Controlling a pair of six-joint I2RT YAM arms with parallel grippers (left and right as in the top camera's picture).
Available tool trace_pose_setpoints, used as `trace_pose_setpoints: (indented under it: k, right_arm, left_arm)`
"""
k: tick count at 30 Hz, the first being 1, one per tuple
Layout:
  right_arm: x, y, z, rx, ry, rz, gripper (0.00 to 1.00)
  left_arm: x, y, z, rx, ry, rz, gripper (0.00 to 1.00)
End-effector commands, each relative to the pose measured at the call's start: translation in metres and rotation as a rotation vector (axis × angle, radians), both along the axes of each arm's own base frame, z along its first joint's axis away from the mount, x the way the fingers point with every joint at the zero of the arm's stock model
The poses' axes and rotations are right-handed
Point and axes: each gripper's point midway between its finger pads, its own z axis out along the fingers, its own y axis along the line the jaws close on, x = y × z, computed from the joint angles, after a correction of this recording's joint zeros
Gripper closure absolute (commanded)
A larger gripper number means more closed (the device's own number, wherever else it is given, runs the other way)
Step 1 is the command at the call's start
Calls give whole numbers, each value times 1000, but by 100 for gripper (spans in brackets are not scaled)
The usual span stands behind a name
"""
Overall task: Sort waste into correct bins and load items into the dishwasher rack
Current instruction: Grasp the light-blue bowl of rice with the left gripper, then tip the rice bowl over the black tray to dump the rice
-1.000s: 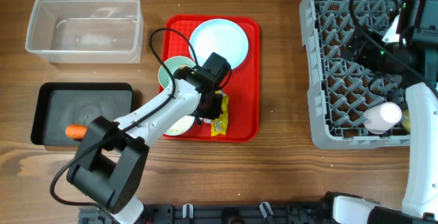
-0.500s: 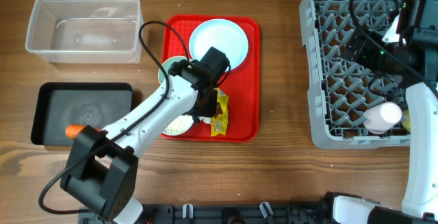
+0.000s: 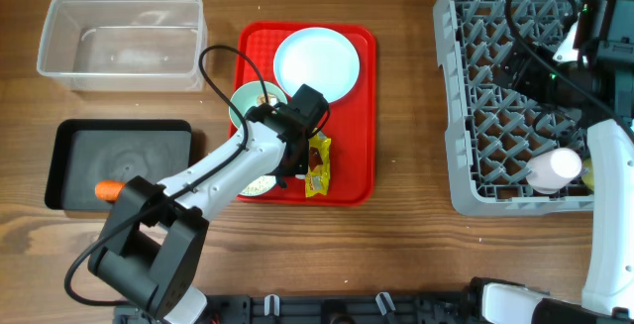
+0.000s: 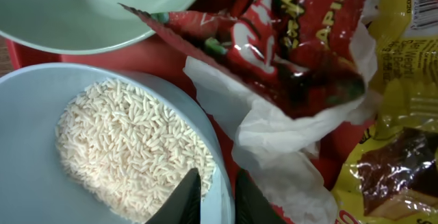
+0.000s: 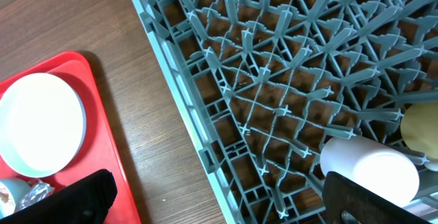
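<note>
My left gripper (image 4: 213,198) is closing on the rim of a pale blue bowl (image 4: 27,183) holding white rice (image 4: 130,148), one finger inside and one outside. The bowl (image 3: 260,181) sits at the front left of the red tray (image 3: 357,116). A red wrapper (image 4: 294,39), white tissue (image 4: 274,148) and a yellow wrapper (image 4: 397,114) lie beside it. A second green bowl (image 3: 250,103) and the plate (image 3: 317,63) lie behind. The carrot (image 3: 109,189) lies in the black tray (image 3: 119,156). My right gripper (image 5: 226,203) is open over the rack (image 3: 475,116).
The clear tub (image 3: 119,42) stands at the back left. A pinkish-white cup (image 3: 553,168) and a yellow cup (image 5: 421,125) lie in the rack's front right. The right arm (image 3: 606,225) rises along the right edge.
My left gripper has come a little nearer the front of the red tray, onto the rice bowl's rim, and the arm has swung. The right arm has not moved.
</note>
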Motion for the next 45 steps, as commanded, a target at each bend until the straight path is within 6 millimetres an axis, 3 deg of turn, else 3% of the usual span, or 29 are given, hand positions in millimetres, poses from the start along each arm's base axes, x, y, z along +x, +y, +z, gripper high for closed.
trace_pose_setpoints:
  k: [1,8,14,18,23,25,31,37,41,45]
  right_arm:
    - [-2,-8,-6,-35,28,-23,1]
    - [-2,-8,-6,-34,27,-23,0]
    - [-2,-8,-6,-34,26,-24,1]
    - [-2,-8,-6,-35,27,-23,1]
    - [-2,-8,-6,-36,24,-23,0]
    - [-2,-10,-6,-46,24,-28,1]
    - [-2,-12,-6,-55,27,-33,1]
    - [-2,-12,-5,-54,26,-34,0]
    - [-2,-12,-5,-53,26,-36,0]
    - [-3,-12,-6,-53,28,-36,1]
  left_arm:
    - [-9,12,-16,50,30,10,83]
    - [-5,9,-11,41,19,10,96]
    - [19,-5,35,8,-29,16,96]
    - [28,4,66,-23,-44,69,96]
    - [28,52,83,-158,26,304,96]
    - [34,81,85,-222,47,408,96]
    - [55,141,94,-532,26,472,96]
    - [51,197,95,-896,-102,493,96]
    - [41,219,90,-1081,-209,493,96]
    - [38,230,101,-1252,-332,480,96]
